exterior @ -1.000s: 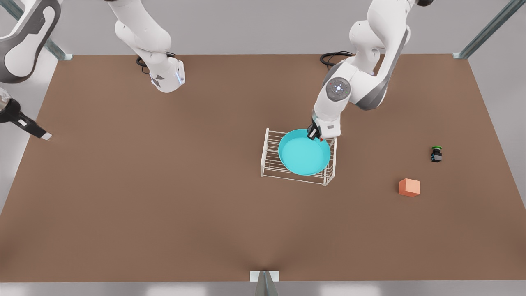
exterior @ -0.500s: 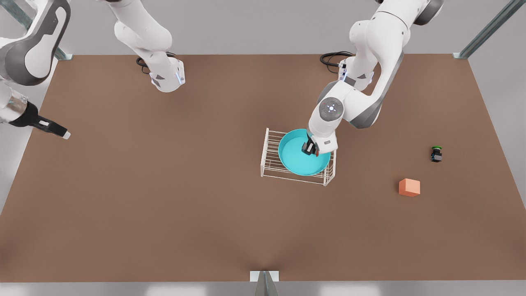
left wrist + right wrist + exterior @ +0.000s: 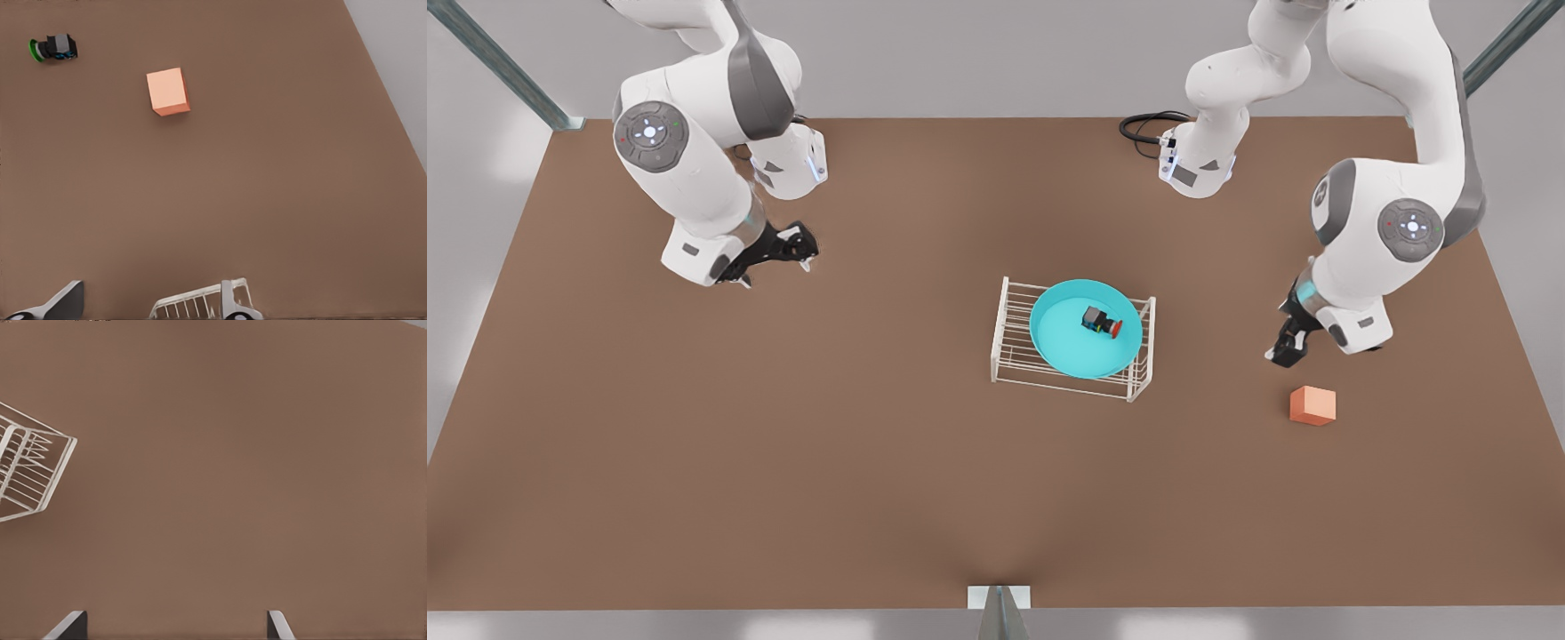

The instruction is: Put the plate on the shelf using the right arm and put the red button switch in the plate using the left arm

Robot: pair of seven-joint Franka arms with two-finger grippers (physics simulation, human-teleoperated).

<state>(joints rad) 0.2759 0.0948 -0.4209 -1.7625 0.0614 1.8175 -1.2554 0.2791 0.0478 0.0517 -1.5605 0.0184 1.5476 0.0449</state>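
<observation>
The turquoise plate [image 3: 1069,348] rests on top of the white wire shelf [image 3: 1009,342] in the middle of the table. Inside the plate, toward its far right side, the red button switch [image 3: 1101,321] lies on its side, free of both grippers. At the front view's right, my left gripper [image 3: 1288,347] hangs open and empty, well away from the shelf; its open fingertips [image 3: 67,301] frame a corner of the shelf [image 3: 190,308]. My right gripper [image 3: 781,249], at the front view's left, is open and empty too [image 3: 172,630], with an end of the shelf [image 3: 27,477] off to one side.
An orange cube [image 3: 1312,405] lies on the table just in front of the left gripper, and also shows as the cube [image 3: 168,92] in the left wrist view. A green-capped switch [image 3: 53,49] lies beyond it. Cables [image 3: 1147,126] coil at the far arm base.
The left gripper let go of the red button switch in the plate and drew back to the front view's right. The right arm swung in from the left edge over the table.
</observation>
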